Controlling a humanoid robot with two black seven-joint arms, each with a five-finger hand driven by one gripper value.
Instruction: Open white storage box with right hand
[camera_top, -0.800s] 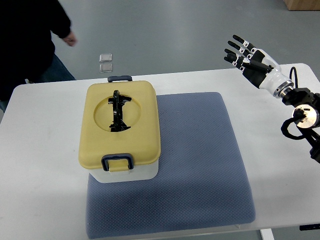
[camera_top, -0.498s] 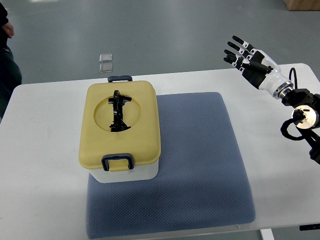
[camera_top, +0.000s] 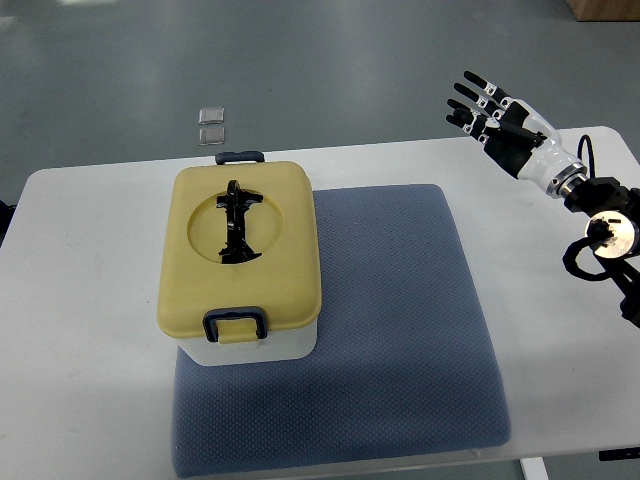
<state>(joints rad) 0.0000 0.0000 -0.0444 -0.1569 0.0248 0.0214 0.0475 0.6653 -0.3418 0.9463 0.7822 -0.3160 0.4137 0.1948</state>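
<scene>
The white storage box (camera_top: 262, 346) stands on the left part of a blue-grey mat (camera_top: 400, 330). Its yellow lid (camera_top: 280, 270) is down, with a black folding handle (camera_top: 236, 222) lying in the round recess on top. A dark blue latch (camera_top: 235, 322) sits at the near edge and another latch (camera_top: 240, 157) at the far edge. My right hand (camera_top: 485, 108) hovers over the table's far right corner, well away from the box, fingers spread and holding nothing. The left arm does not show.
The white table (camera_top: 80, 300) carries the mat and box. Two small clear squares (camera_top: 211, 125) lie on the grey floor beyond the table's far edge. My right arm's black joints (camera_top: 605, 235) hang over the table's right edge.
The person in dark clothing at the upper left has walked out of the picture. My right hand and the box have stayed where they were.
</scene>
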